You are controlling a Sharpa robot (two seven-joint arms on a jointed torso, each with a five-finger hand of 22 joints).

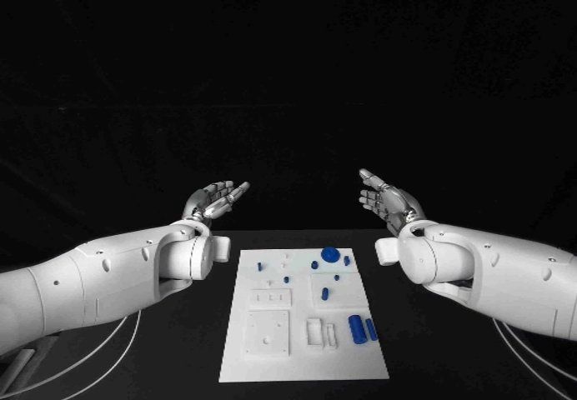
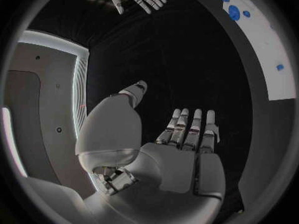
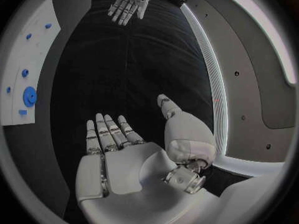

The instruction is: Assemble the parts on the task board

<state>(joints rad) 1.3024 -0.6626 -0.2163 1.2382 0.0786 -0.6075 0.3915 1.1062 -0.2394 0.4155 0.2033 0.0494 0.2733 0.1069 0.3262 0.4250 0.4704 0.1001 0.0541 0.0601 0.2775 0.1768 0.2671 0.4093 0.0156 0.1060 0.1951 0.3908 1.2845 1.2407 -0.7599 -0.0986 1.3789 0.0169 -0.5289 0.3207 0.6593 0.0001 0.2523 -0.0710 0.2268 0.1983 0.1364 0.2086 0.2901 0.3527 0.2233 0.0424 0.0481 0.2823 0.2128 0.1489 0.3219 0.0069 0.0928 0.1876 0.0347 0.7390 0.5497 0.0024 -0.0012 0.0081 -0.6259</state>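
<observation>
The white task board [image 1: 271, 367] lies flat in the middle of the black table. Several blue parts lie on it: a round disc [image 1: 329, 252] at its far end, small pegs [image 1: 315, 265] near it, and two long cylinders [image 1: 356, 327] at the near right. My left hand [image 1: 214, 201] is raised beyond the board's far left corner, palm sideways, fingers apart, holding nothing. My right hand [image 1: 387, 200] mirrors it beyond the far right corner, also empty. The left wrist view shows my left hand [image 2: 181, 154] and the board [image 2: 274, 79]. The right wrist view shows my right hand [image 3: 124, 154] and the blue disc [image 3: 29, 96].
The black table [image 1: 180, 350] stretches on both sides of the board. Grey cables [image 1: 114, 346] hang under my left arm at the near left, and more cables [image 1: 529, 350] hang at the near right. Both forearms flank the board's far half.
</observation>
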